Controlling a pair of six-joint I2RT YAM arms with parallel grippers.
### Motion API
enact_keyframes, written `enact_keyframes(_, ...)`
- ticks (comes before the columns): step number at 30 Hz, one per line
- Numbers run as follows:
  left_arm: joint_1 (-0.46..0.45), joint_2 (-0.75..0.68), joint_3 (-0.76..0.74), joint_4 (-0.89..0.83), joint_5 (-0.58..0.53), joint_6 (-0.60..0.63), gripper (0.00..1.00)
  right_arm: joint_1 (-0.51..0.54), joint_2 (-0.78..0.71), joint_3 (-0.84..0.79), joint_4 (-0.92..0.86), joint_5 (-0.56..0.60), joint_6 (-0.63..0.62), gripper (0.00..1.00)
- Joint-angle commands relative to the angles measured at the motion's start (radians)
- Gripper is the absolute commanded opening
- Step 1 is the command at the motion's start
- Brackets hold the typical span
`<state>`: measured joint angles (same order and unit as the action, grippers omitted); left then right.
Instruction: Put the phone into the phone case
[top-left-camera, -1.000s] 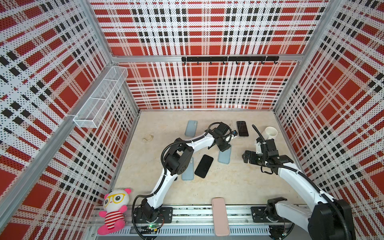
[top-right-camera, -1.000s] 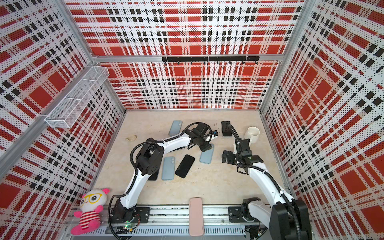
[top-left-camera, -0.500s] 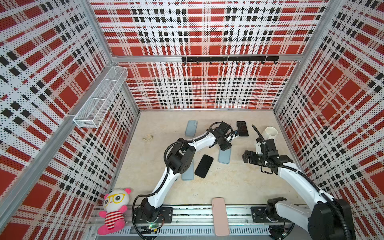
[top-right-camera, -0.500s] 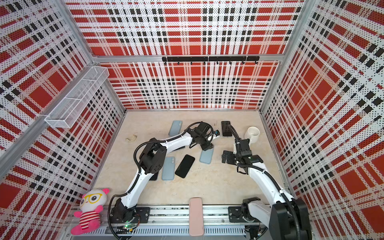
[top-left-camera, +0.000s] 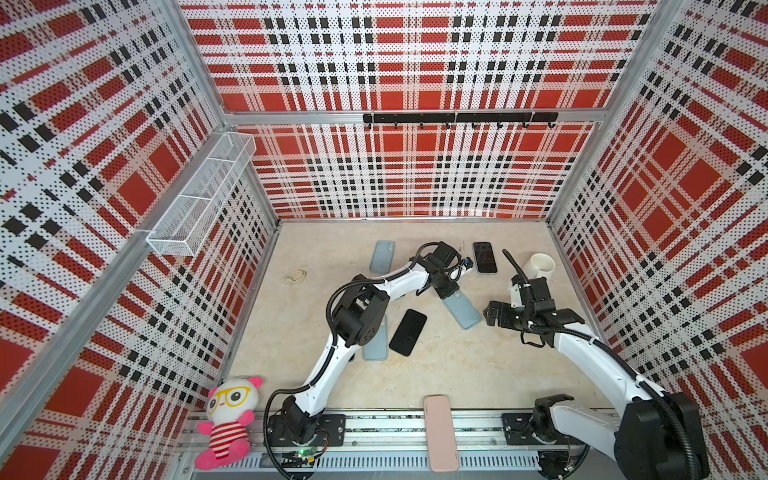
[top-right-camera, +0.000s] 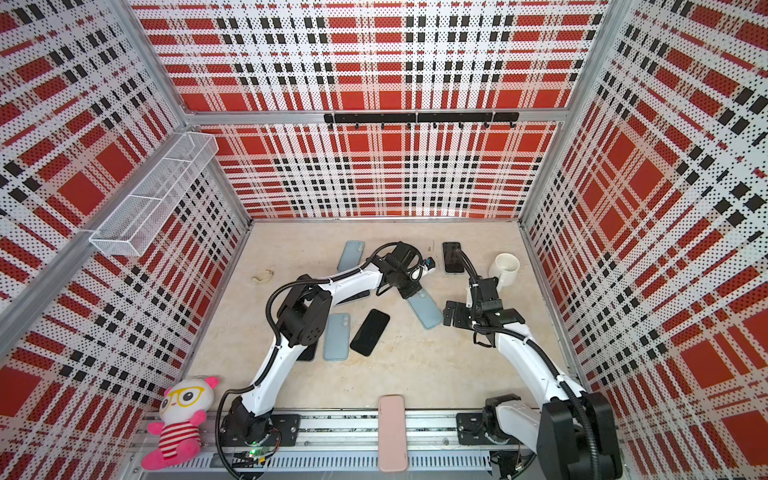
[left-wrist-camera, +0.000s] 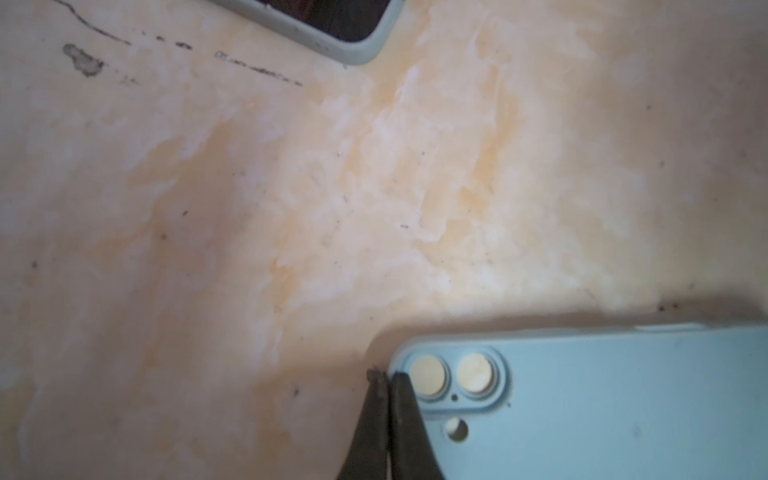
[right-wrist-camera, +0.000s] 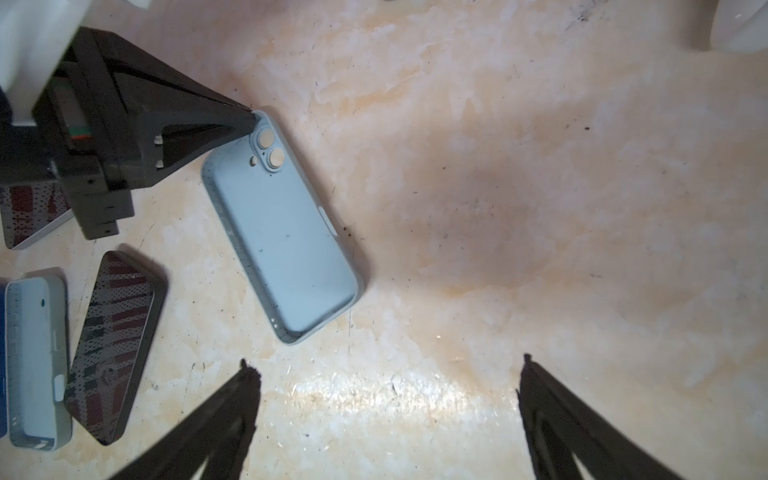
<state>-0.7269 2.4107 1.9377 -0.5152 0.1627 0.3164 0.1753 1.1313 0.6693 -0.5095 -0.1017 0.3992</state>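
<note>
A light-blue phone case (top-left-camera: 461, 309) (top-right-camera: 424, 309) lies slanted on the table with its open side up. Its camera holes (left-wrist-camera: 453, 376) show the table through them. My left gripper (top-left-camera: 444, 291) (top-right-camera: 407, 293) (left-wrist-camera: 386, 376) is shut, and its tips touch the case's camera-end corner (right-wrist-camera: 259, 120). A bare black phone (top-left-camera: 408, 331) (top-right-camera: 370, 331) (right-wrist-camera: 110, 345) lies screen up just left of the case. My right gripper (top-left-camera: 490, 314) (top-right-camera: 451, 312) (right-wrist-camera: 387, 362) stands open and holds nothing. It sits low over the table, beside the case's other end (right-wrist-camera: 316, 320).
A phone in a pale case (top-left-camera: 485, 257) (left-wrist-camera: 332, 25) and a white mug (top-left-camera: 542, 266) sit at the back right. Two more blue cases (top-left-camera: 382, 256) (top-right-camera: 336, 336) lie at left. A pink case (top-left-camera: 440, 432) rests on the front rail well to the right of a plush toy (top-left-camera: 228, 419).
My left gripper has closed at the case's camera end, and the case now lies more slanted than before. The right arm has not moved.
</note>
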Motion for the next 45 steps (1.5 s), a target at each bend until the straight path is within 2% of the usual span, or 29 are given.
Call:
enact_keyframes(1,0.037,-0.090,-0.072,-0.009,-0.073,-0.161,0.02,-0.005,0.016,0.035,0.029,-0.005,-0.015,0.99)
enact_keyframes(3,0.048,-0.133,-0.127,0.016,-0.098,-0.260,0.00,-0.005,0.027,0.041,0.033,-0.010,-0.019,0.99)
enact_keyframes(5,0.064,-0.175,-0.191,0.044,-0.134,-0.415,0.00,-0.005,0.041,0.047,0.037,-0.017,-0.023,0.99)
enact_keyframes(10,0.092,-0.270,-0.378,0.157,-0.160,-0.712,0.00,-0.006,0.062,0.049,0.058,-0.046,-0.034,1.00)
enact_keyframes(13,0.091,-0.299,-0.456,0.206,-0.214,-0.841,0.00,-0.005,0.071,0.044,0.071,-0.058,-0.048,1.00)
enact_keyframes(16,0.084,-0.308,-0.490,0.223,-0.249,-0.913,0.00,-0.005,0.085,0.043,0.071,-0.059,-0.055,1.00)
enact_keyframes(23,0.060,-0.327,-0.494,0.201,-0.321,-0.948,0.07,-0.005,0.100,0.049,0.074,-0.065,-0.060,1.00)
enact_keyframes(26,0.059,-0.354,-0.496,0.201,-0.324,-0.951,0.22,-0.005,0.106,0.054,0.077,-0.080,-0.058,1.00)
enact_keyframes(32,0.041,-0.439,-0.495,0.186,-0.332,-0.884,0.42,-0.005,0.131,0.065,0.078,-0.083,-0.059,1.00)
enact_keyframes(35,0.033,-0.505,-0.531,0.181,-0.256,-0.783,0.58,-0.005,0.143,0.083,0.074,-0.081,-0.064,1.00)
enact_keyframes(39,0.002,-0.583,-0.557,0.026,-0.197,-0.636,0.96,-0.004,0.157,0.105,0.072,-0.068,-0.073,1.00)
enact_keyframes(42,-0.049,-0.626,-0.580,-0.078,-0.218,-0.567,0.98,-0.005,0.156,0.121,0.072,-0.045,-0.088,1.00)
enact_keyframes(45,-0.089,-0.646,-0.612,-0.147,-0.221,-0.535,0.98,-0.005,0.059,0.067,0.188,-0.105,-0.088,1.00)
